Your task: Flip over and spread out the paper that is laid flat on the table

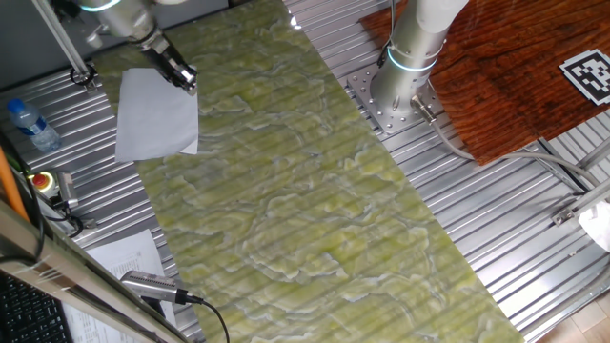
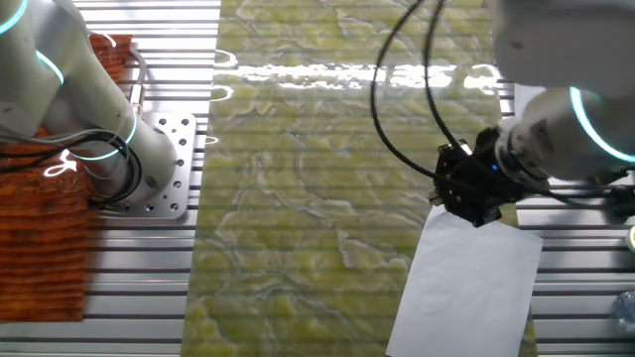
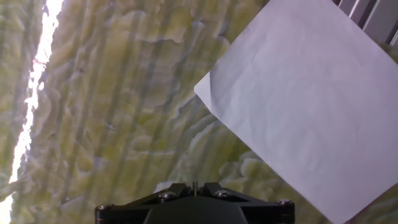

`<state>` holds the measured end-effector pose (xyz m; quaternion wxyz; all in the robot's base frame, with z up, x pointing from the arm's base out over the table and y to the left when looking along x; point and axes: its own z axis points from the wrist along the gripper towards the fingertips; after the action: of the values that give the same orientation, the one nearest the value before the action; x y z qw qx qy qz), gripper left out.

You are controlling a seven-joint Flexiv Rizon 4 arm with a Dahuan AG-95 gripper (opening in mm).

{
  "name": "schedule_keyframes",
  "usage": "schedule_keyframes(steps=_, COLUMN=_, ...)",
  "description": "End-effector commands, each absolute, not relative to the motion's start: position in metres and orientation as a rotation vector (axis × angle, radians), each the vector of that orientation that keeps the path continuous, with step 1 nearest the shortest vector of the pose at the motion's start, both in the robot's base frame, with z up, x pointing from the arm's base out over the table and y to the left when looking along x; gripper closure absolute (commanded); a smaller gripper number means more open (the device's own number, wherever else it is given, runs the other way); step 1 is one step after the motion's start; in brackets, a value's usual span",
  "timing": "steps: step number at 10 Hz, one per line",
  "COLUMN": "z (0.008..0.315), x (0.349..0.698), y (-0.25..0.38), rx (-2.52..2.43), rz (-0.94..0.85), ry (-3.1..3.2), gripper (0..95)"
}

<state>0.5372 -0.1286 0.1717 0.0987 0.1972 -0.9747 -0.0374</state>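
Observation:
The white paper point(image 1: 155, 116) lies flat at the far left end of the green marbled table point(image 1: 305, 191), with one edge reaching over onto the ribbed metal. It also shows in the other fixed view point(image 2: 466, 283) and the hand view point(image 3: 311, 106). My gripper point(image 1: 183, 76) hovers well above the paper's upper right corner, also seen in the other fixed view point(image 2: 474, 203). In the hand view its jaws point(image 3: 194, 186) stand pressed together and empty, over bare table left of the paper's corner.
A second arm's base point(image 1: 405, 57) stands on ribbed metal beside a reddish wood panel point(image 1: 505, 67). A water bottle point(image 1: 29, 124), a red button point(image 1: 43, 181), a printed sheet point(image 1: 129, 257) and a silver hand-held device point(image 1: 152, 284) lie at the left.

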Motion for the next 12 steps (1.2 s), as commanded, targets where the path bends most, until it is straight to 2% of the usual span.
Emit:
schedule_keyframes(steps=1, z=0.189, x=0.527, y=-0.127, rx=0.389, rz=-0.018, ry=-2.994, gripper=95.0)
schedule_keyframes(steps=12, z=0.242, x=0.498, y=-0.14, rx=0.306, rz=-0.028, ry=-3.277, gripper=95.0)
